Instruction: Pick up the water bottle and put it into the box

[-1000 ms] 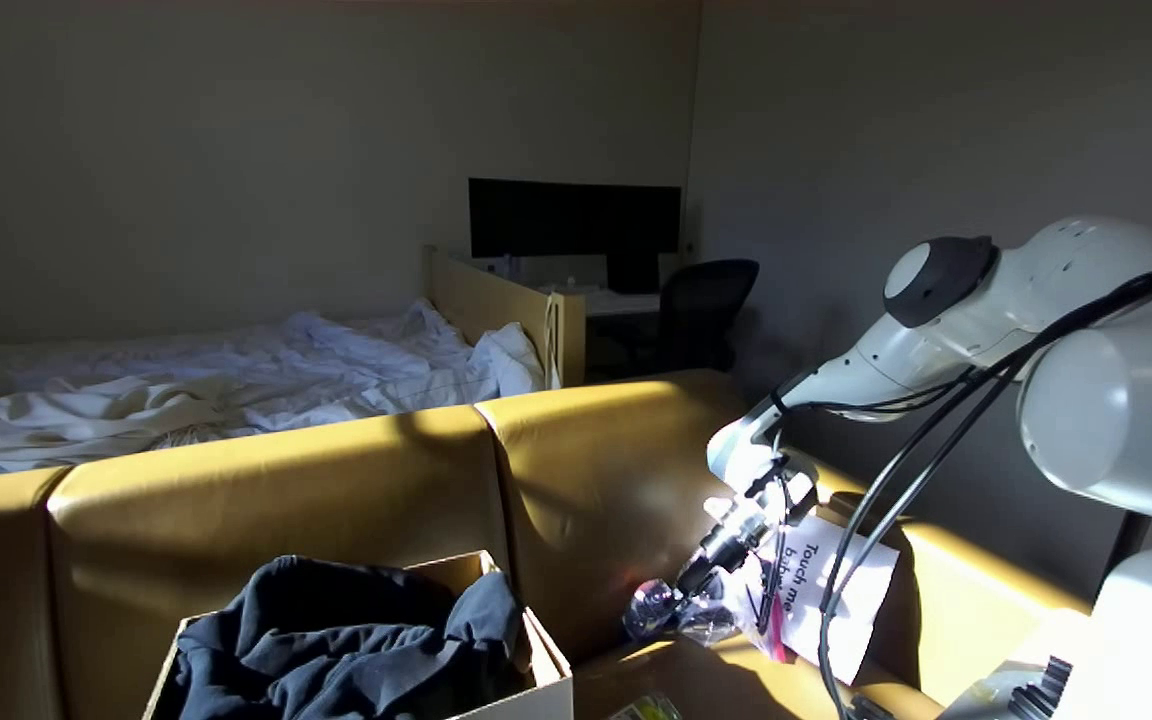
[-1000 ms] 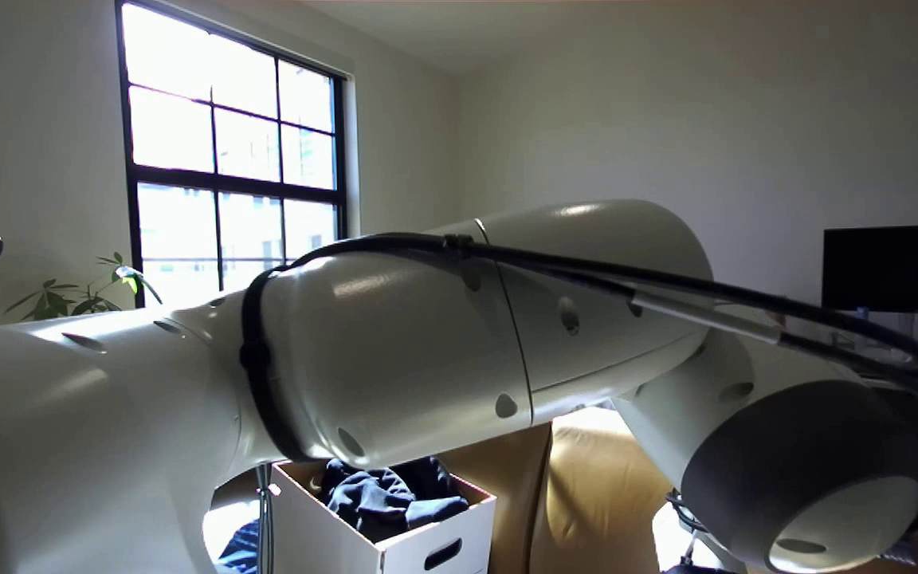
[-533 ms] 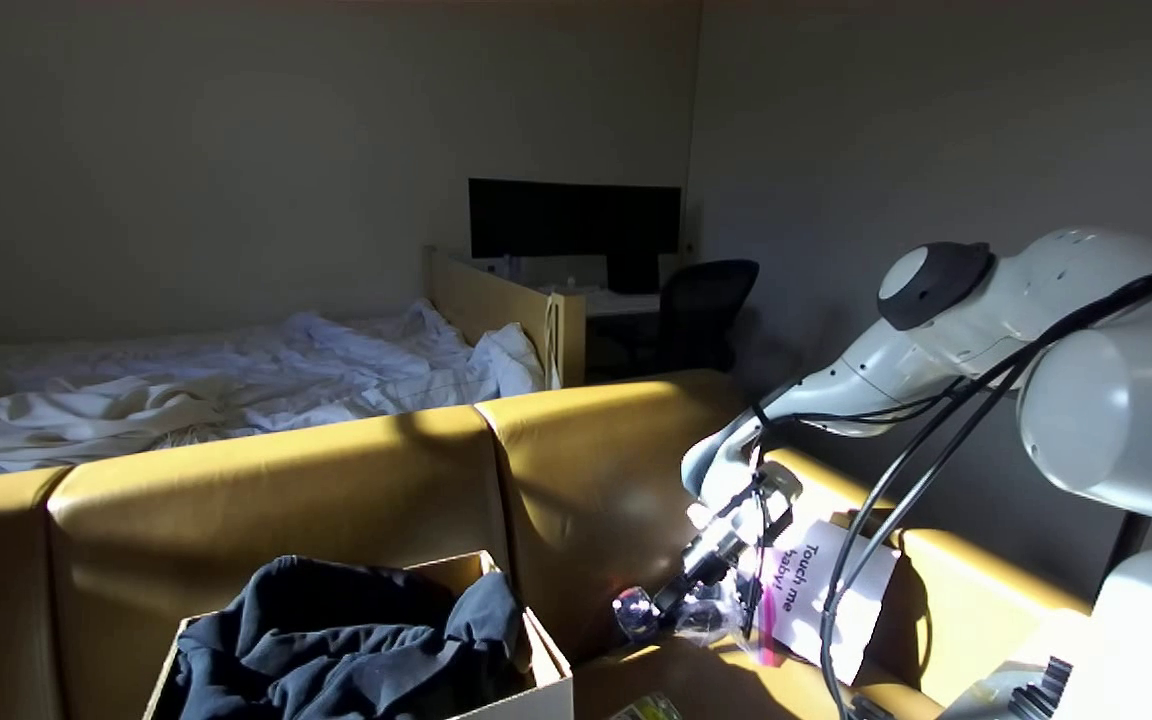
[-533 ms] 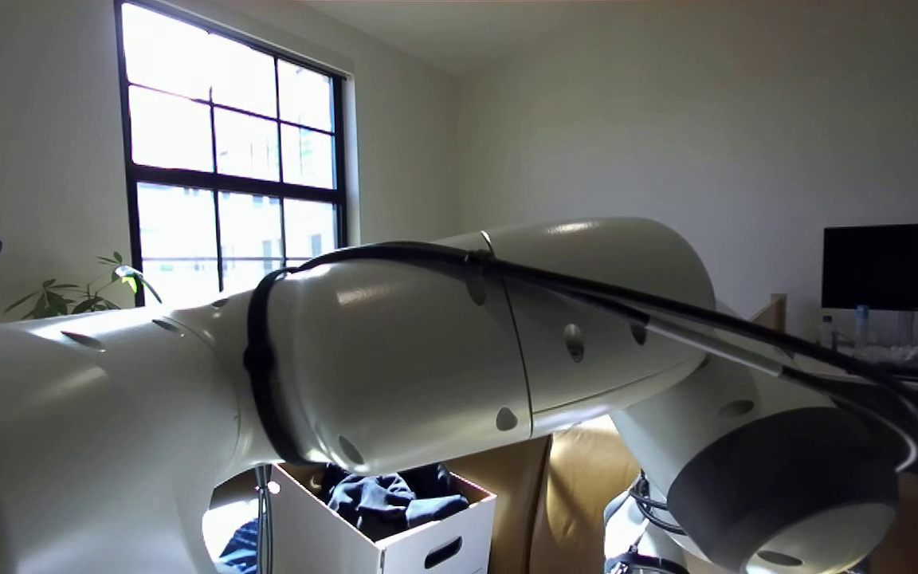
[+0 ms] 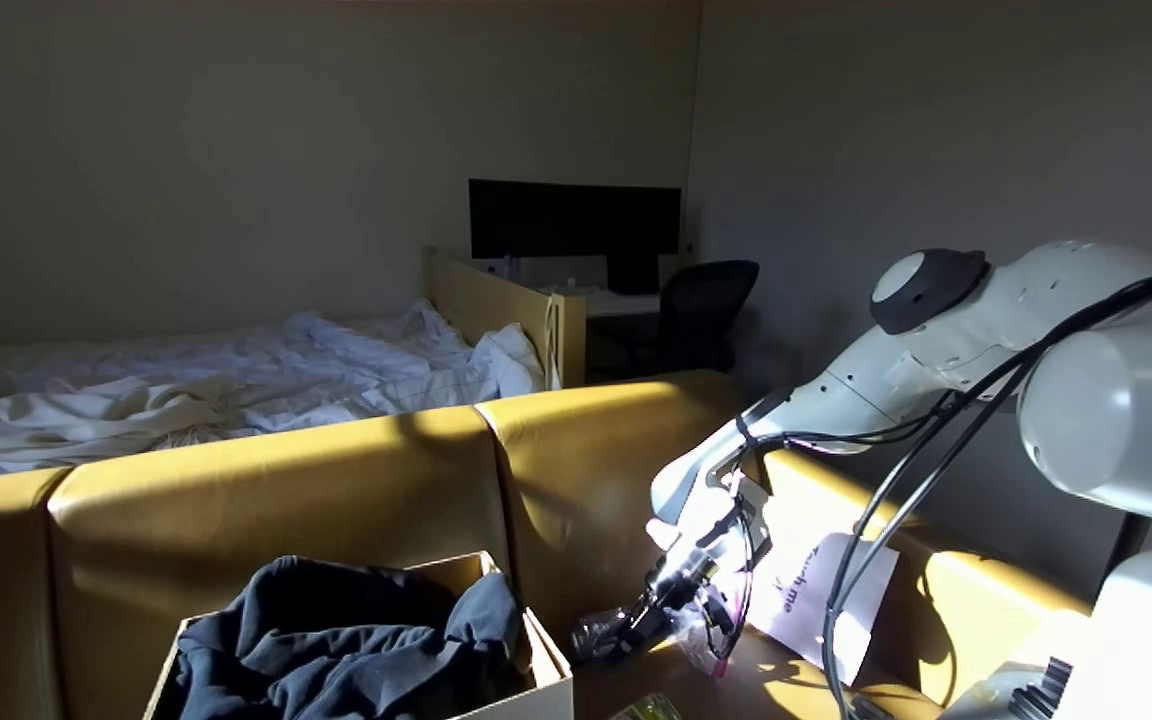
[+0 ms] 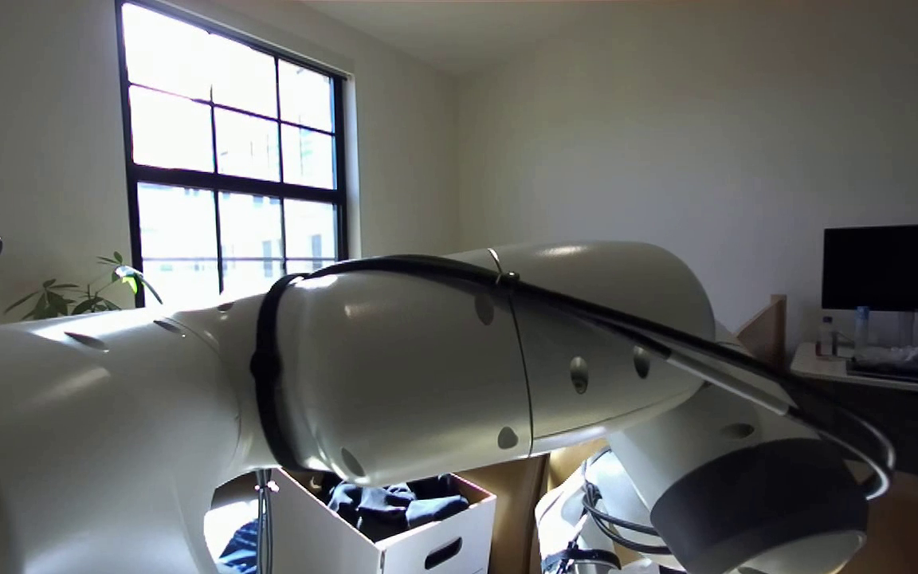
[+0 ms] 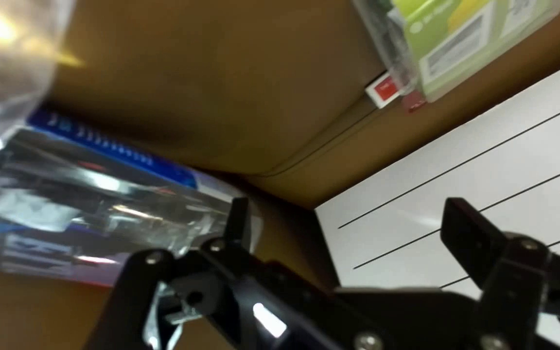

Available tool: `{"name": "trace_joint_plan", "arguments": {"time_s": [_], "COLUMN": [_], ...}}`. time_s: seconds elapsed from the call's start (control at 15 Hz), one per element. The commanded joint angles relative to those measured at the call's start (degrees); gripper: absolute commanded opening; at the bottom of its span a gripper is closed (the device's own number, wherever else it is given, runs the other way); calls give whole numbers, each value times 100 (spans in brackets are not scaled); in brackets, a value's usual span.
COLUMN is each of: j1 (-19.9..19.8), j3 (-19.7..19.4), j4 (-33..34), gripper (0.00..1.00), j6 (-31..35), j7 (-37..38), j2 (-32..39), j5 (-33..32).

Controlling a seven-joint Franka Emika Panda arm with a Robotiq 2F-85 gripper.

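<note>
Gripper [image 7: 348, 218] fingers apart, water bottle [image 7: 100, 204] mostly left of gap in wrist view. Closing now prob. misses it; pushing right may bump box [image 7: 484, 177].

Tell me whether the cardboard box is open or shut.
Open. In both exterior views the box has its top uncovered, and dark cloth shows inside.

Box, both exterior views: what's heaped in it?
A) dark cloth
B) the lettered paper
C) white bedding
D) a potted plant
A: dark cloth lies in thick folds inside the box, visible within its walls in both exterior views.
</note>
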Motion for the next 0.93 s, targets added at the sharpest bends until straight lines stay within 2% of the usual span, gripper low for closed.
{"name": "trace_joint_plan", "arguments": {"time_s": [0.0, 0.27, 0.6, 0.67, 0.73, 0.87], "j1": [109, 389, 379, 434, 378, 660], "j3": [-4, -230, -629, -797, -973, -1539], "j4": [-130, -209, -438, -449, -462, -238], "gripper": [100, 100, 100, 100, 100, 100], "j6": [-89, 572, 2201, 2453, 2517, 2800], "j7": [42, 362, 910, 1035, 893, 1181], "j2": [188, -11, -259, -266, -203, -87], "j5": [-372, -475, -820, -1031, -1505, -1934]}}
